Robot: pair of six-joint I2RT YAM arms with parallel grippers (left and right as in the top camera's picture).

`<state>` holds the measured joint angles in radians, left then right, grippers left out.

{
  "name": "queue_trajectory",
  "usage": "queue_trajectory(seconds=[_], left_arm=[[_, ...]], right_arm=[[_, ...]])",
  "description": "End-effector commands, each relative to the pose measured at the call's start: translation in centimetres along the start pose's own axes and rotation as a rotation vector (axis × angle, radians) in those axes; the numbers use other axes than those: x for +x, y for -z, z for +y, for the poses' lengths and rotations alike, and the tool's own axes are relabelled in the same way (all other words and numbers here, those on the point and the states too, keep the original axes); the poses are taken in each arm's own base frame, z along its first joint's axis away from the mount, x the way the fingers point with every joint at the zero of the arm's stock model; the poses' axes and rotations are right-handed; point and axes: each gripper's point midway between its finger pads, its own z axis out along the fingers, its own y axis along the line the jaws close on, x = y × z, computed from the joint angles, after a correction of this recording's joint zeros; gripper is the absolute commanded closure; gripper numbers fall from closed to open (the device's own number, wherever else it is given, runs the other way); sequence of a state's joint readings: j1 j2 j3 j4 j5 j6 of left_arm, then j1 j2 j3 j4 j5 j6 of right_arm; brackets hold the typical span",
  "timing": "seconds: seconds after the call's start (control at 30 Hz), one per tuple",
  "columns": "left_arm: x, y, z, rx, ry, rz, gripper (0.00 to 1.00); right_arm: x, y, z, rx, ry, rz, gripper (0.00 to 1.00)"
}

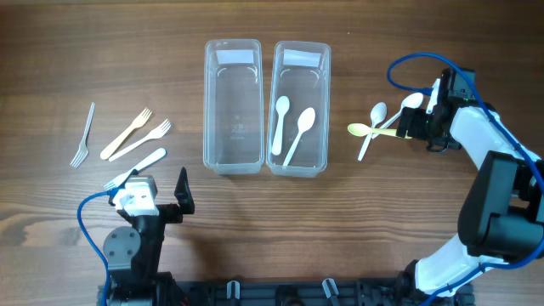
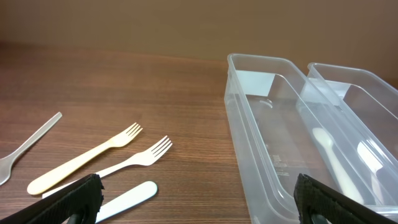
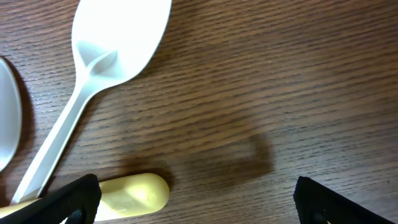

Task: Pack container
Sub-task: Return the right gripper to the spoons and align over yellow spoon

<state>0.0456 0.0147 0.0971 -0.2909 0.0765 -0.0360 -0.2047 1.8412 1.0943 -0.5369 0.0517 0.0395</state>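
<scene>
Overhead: right tool (image 1: 414, 124), fingers apart and empty, hovers over the yellow spoon (image 1: 374, 130) near the table's right edge; you should straddle its handle squarely before closing.

Two containers sit side by side mid-worktop (image 1: 357, 255); the right container (image 1: 301, 109) holds two spoons (image 1: 290, 127), the left container (image 1: 232, 106) none. Forks (image 1: 127, 140) lie left, three spoons (image 1: 380, 126) right.

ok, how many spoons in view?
5. Two white spoons lie in the right container. Three lie on the table right of it: a yellow spoon, and two white ones. The right arm could hide more.
</scene>
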Motion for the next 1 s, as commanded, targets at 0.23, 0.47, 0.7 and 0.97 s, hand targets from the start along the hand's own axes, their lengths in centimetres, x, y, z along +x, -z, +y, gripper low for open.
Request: queue_trajectory(seconds=[0.23, 0.47, 0.7, 0.97], left_arm=[[0.1, 0.0, -0.2, 0.014, -0.003, -0.002, 0.00], [0.1, 0.0, -0.2, 0.014, -0.003, -0.002, 0.00], [0.1, 0.0, -0.2, 0.013, -0.003, -0.002, 0.00], [0.1, 0.0, -0.2, 0.014, -0.003, -0.002, 0.00]], right_arm=[[3.5, -2.1, 0.5, -0.024, -0.038, 0.075, 0.01], [5.1, -2.4, 1.0, -0.051, -0.084, 0.119, 0.02], [6.8, -2.0, 1.7, -0.085, -0.096, 0.192, 0.11], [7.1, -0.3, 3.1, -0.168, -0.104, 0.206, 0.11]])
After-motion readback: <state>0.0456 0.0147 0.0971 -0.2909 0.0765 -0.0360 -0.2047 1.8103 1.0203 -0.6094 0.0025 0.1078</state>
